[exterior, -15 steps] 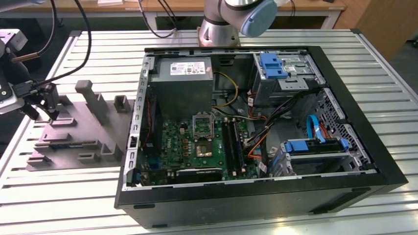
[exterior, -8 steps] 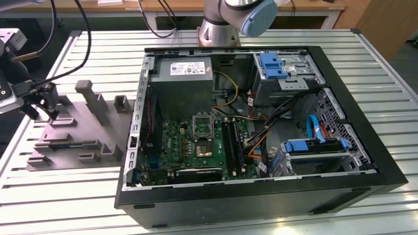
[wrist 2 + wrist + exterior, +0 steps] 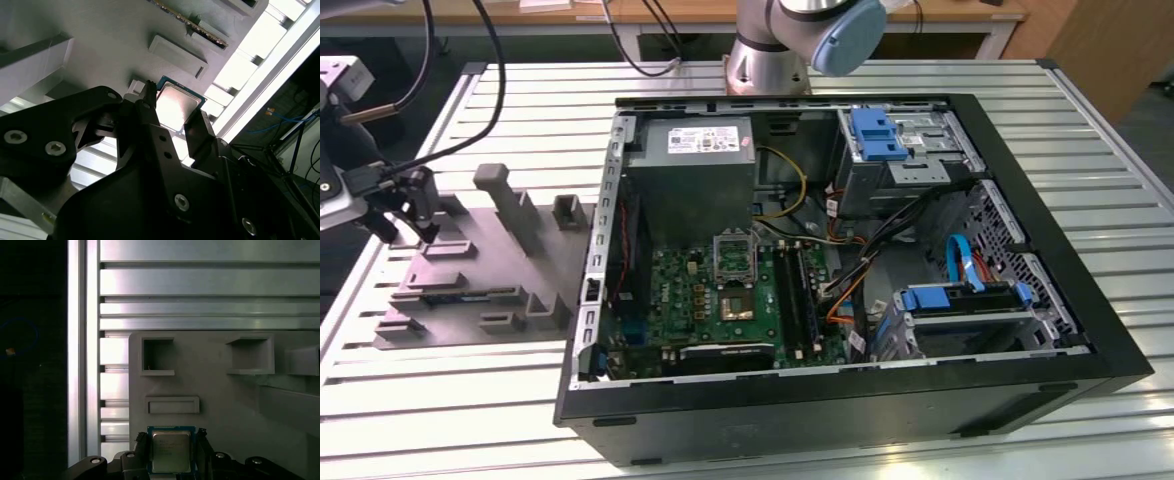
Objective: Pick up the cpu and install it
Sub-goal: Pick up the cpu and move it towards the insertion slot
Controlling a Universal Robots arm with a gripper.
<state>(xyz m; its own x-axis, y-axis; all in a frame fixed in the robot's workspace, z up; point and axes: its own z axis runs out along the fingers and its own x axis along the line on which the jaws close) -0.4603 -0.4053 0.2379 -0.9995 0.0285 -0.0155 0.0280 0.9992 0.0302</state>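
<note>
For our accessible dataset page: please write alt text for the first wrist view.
A small square cpu with a silvery top sits between the two sides of the dark gripper, over a grey plastic tray with rectangular pockets. Past the tray runs a ribbed aluminium table.

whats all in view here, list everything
cpu: one, silvery top with green edge, in the gripper
tray: one, grey with upright blocks, on the table at the exterior view's left
computer case: one, black, open, on the table beside the tray
power supply: one, grey, inside the case
motherboard: one, green, on the case floor
drive brackets: two, blue, in the case toward the exterior view's right
table: one, silver, slatted
robot arm: one, silver and blue-grey, base behind the case
gripper: one, black, at the cpu over the tray
</note>
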